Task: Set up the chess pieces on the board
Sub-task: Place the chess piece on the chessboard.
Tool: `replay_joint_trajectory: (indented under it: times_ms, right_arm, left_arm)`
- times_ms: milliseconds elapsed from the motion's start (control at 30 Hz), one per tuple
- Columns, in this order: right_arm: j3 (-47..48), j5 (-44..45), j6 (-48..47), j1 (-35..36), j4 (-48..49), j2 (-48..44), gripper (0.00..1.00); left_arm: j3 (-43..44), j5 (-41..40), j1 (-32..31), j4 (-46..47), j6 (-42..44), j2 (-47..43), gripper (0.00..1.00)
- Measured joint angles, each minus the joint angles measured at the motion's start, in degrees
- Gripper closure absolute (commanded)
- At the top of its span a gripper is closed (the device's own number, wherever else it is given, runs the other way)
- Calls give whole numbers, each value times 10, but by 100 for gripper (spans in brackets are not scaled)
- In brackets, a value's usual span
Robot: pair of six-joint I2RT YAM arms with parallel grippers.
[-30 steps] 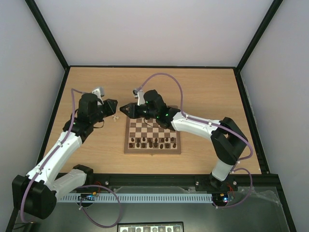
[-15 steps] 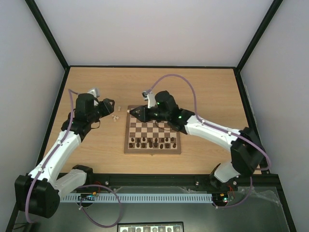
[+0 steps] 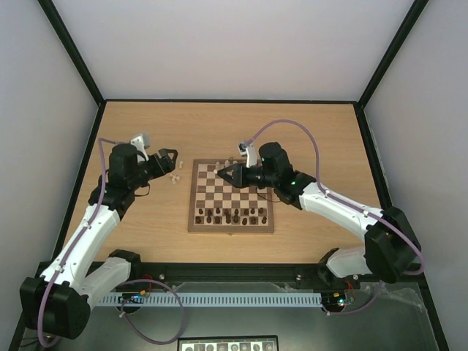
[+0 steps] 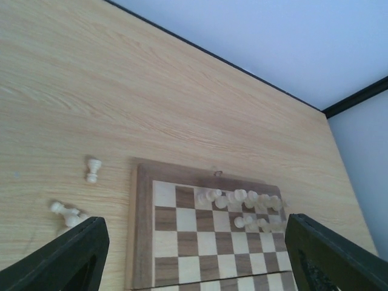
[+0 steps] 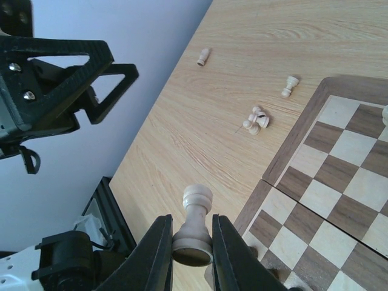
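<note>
The board (image 3: 232,219) lies in the middle of the table, with dark chessmen (image 3: 234,214) along its near rows. Several pale chess pieces (image 4: 242,198) stand on its far rows. More pale ones lie loose on the table left of it (image 3: 175,177) (image 4: 68,213). My right gripper (image 3: 225,173) hangs over the board's far left part, shut on the base of a pale rook (image 5: 194,223). My left gripper (image 3: 170,156) is open and empty, off the board's far left corner above the loose pieces.
Black frame rails edge the wooden table (image 3: 314,139), and pale walls rise behind them. In the right wrist view the open left gripper (image 5: 91,73) hangs over the table left of the board, with a stray pale piece (image 5: 204,56) beyond it.
My left gripper has opened and drawn back a little to the left. My right arm has carried the pale rook rightward, from beside the board's far left corner to over the board.
</note>
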Motion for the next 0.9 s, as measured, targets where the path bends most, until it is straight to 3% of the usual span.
replay_joint_trajectory:
  times_ms: [67, 233, 467, 700, 900]
  right_arm:
    - [-5, -8, 0, -4, 0, -7, 96]
    - [-13, -33, 4, -14, 11, -18, 96]
    - [-45, -100, 37, -26, 51, -46, 96]
    - [-88, -176, 120, -30, 153, -79, 95]
    - [-119, -214, 208, -25, 248, -81, 95]
  left_arm:
    - [-10, 15, 1, 10, -2, 1, 1]
    - [-38, 66, 3, 44, -10, 2, 1]
    - [-104, 208, 5, 150, -42, -4, 0]
    - [-188, 344, -1, 304, -134, -43, 12]
    - [-204, 380, -48, 395, -196, -101, 21]
